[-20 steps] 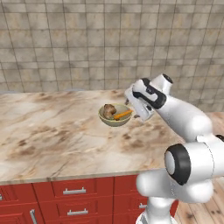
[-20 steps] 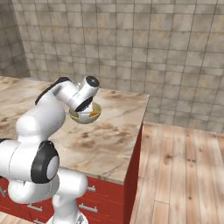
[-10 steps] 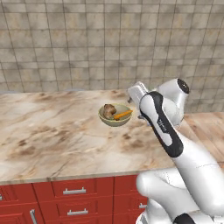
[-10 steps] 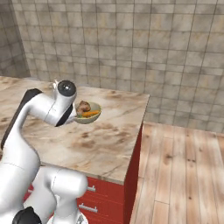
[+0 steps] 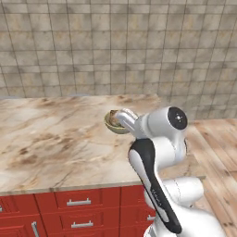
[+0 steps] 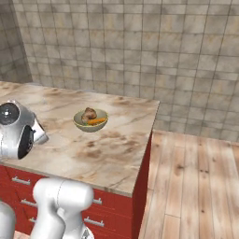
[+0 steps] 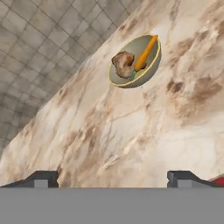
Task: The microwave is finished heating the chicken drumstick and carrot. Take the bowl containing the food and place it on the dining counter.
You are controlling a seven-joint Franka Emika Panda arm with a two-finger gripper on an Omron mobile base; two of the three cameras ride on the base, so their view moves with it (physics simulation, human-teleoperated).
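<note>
Gripper (image 7: 112, 179) spread wide, empty, apart from bowl (image 6: 90, 120). Bowl set upright on dining counter (image 6: 116, 154), between back edge and front, nearer right end; chicken drumstick (image 7: 124, 64) and carrot (image 7: 145, 53) inside. Looks delivered.

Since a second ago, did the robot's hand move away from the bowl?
Yes. The gripper has pulled back from the bowl, which sits on the dining counter.

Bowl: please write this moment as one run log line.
bowl: on counter, free | inside: drumstick, carrot | gripper: open, apart from bowl
</note>
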